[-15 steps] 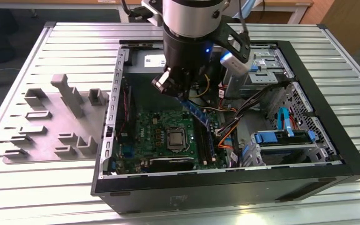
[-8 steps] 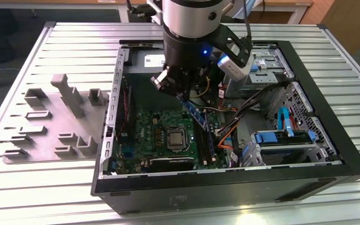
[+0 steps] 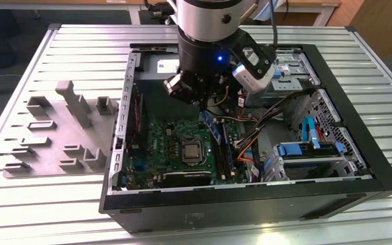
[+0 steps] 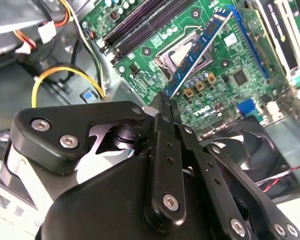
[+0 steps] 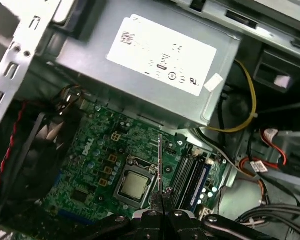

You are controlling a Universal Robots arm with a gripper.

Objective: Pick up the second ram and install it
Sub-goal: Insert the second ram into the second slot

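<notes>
hovering over the motherboard (image 4: 225, 85), the claw (image 4: 164, 102) pinches the second ram (image 4: 197, 52); carrying step, i reckon. slots (image 3: 219, 152) at its five o'clock in the exterior view; seating needs square alignment.

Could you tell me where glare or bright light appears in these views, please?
Exterior view: glare on the table slats, blue light glowing on the arm. First wrist view: white label glares. Second wrist view: second ram evenly lit.

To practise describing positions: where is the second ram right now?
In the second wrist view, the second ram is gripped in the end effector, held over the motherboard close to the CPU socket.
</notes>
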